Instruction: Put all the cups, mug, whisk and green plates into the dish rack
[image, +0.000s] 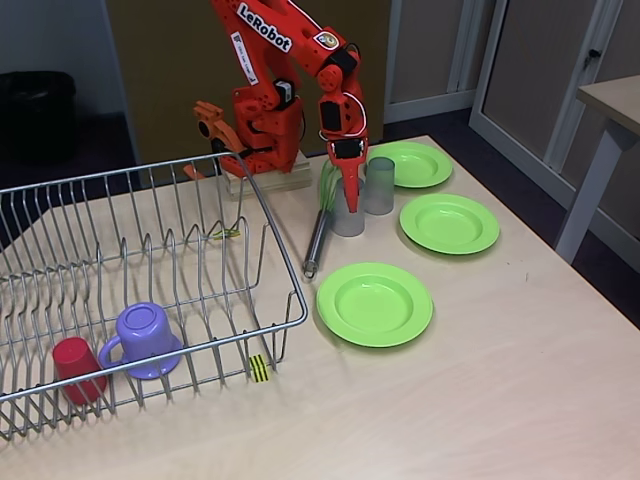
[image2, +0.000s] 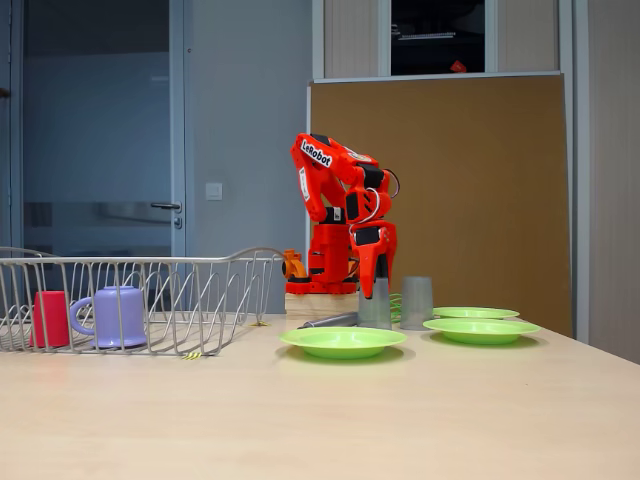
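My orange gripper (image: 350, 200) points straight down at the rim of a grey-blue tumbler (image: 347, 220) standing on the table; its tips reach below the tumbler's top (image2: 375, 308), and the jaw gap is hidden. A second tumbler (image: 379, 186) stands just right of it. The whisk (image: 316, 243) lies left of the tumblers, green loops toward the arm's base. Three green plates (image: 374, 303) (image: 449, 222) (image: 414, 163) lie on the table right of the dish rack (image: 285, 262). Inside the rack, the red cup (image: 78, 368) and the purple mug (image: 145, 338) sit upside down near its front.
The arm's base (image: 262, 140) stands on a wooden block behind the rack's far corner. A yellow-and-black tag (image: 259, 367) lies on the table at the rack's front. Bare tabletop lies in front of the plates. Another table's leg (image: 590, 190) stands at the right.
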